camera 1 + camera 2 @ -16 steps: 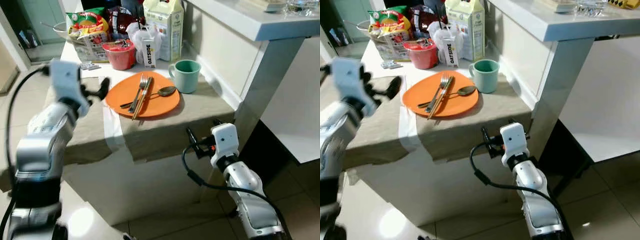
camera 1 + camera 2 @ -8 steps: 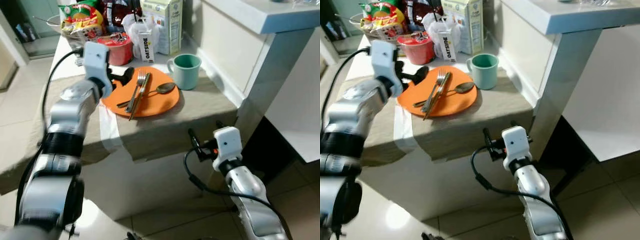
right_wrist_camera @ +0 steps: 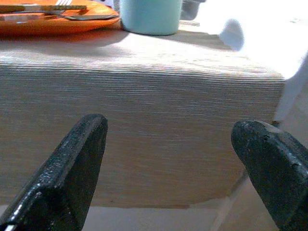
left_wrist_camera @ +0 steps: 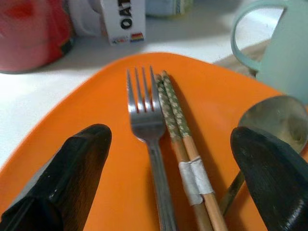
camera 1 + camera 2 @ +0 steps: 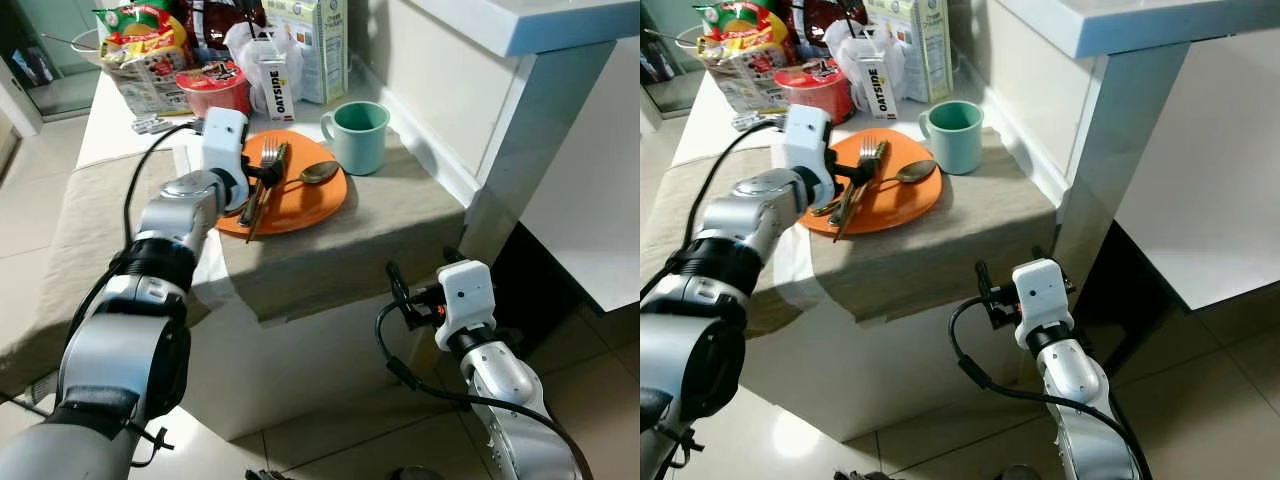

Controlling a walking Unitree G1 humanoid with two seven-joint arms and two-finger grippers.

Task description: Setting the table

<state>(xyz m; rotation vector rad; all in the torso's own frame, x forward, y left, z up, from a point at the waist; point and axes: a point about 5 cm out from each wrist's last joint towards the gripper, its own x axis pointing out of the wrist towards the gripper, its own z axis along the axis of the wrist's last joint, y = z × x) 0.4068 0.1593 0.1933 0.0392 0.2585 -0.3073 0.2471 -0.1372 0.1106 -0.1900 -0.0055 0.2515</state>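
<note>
**Left Gripper Over Plate, Right Below Table Edge**

Nearest: right gripper found below the table's front edge, fingers spread wide, facing the hanging beige cloth. Further in: left gripper low over the orange plate, fingers apart, straddling fork and chopsticks; spoon alongside. Green mug just beyond the plate's rim. Groceries crowded along the far edge.

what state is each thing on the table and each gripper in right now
orange plate: flat on the cloth, holding the cutlery
fork: lying on the plate
chopsticks: taped pair, lying beside the fork
spoon: lying on the plate
green mug: upright beside the plate
left gripper: open over the fork and chopsticks
right gripper: open, below the table edge
</note>
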